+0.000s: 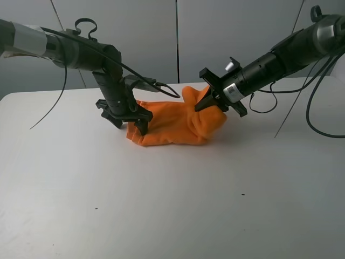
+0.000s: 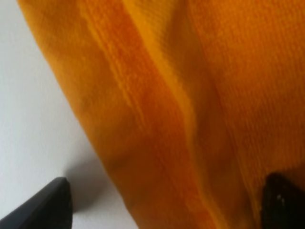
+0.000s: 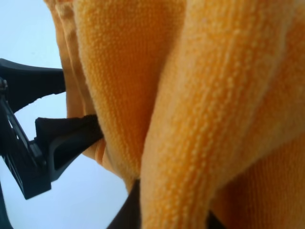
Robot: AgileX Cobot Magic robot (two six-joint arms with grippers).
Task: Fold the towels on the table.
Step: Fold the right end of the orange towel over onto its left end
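The towel (image 1: pixel 172 125) is lying in a folded orange strip towards the rear middle of the tabletop (image 1: pixel 161 210), mostly flat, with one end pulled up into a peak. Its looped terry pile is showing plainly in both wrist views, so it is probably light, soft and quite limp. It is likely sagging and draping wherever it is unsupported, and gripping well rather than slipping, with nothing in it to break. A single layer would be the thing to take, at a corner or along a firm edge; a pinch into the middle of the towel is apt to be catching several layers at once, and which layer lies outermost here I cannot tell.

The right hand (image 1: pixel 204 104) is reaching in from the right and clamping tight on the raised fold at the towel's right end, with the cloth hanging over and around its fingers in the right wrist view.

The left hand (image 1: pixel 129 125) is standing at the towel's left end with its jaws spread wide and holding nothing. One finger is coming down over the bare tabletop just beside the cloth, the other over the cloth itself, so the towel's edge is passing between them.
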